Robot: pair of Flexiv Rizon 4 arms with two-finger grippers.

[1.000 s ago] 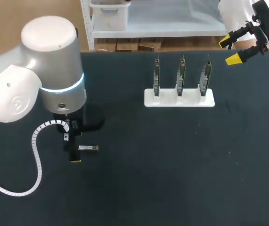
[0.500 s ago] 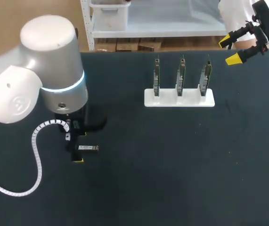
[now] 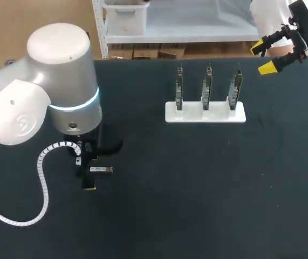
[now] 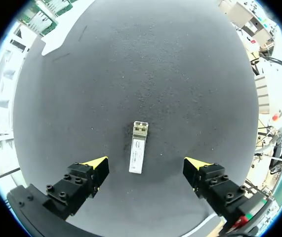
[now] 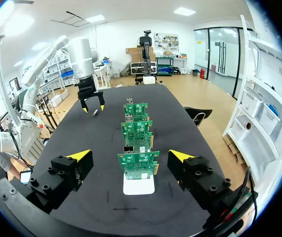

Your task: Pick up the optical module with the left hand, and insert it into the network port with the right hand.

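risk: left pincer (image 4: 145,162), wide open astride the optical module (image 4: 138,148) on the bench (image 4: 180,74), may push it askew if it closes off-centre.

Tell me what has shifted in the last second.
The left arm crept slightly rightward in the head view; the open left claw grasped nothing. The optical module lies where it did, between the fingers, untouched. The right claw and board rack stayed put.

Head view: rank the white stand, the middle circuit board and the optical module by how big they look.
1. white stand
2. middle circuit board, seen edge-on
3. optical module, clearly the smallest
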